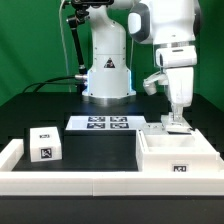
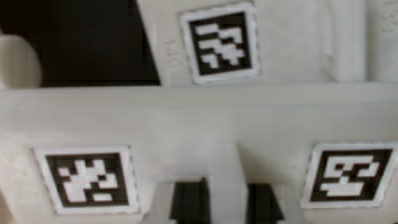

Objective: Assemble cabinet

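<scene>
My gripper (image 1: 176,119) hangs straight down at the exterior view's right, just behind the large hollow white box (image 1: 180,155). It is shut on a small flat white panel (image 1: 174,127) that is held up off the table there. In the wrist view my two dark fingers (image 2: 187,202) stand close together with a thin white ridge of the panel (image 2: 222,120) between them, and my gripper (image 2: 222,196) is low over it. Tags show on the panel on both sides of the fingers and one further off. A small white cube (image 1: 43,143) with a tag sits at the exterior view's left.
The marker board (image 1: 108,123) lies in front of the robot base (image 1: 106,75). A long white border rail (image 1: 90,186) runs along the front and up the left side. A black cable runs off to the left from the base.
</scene>
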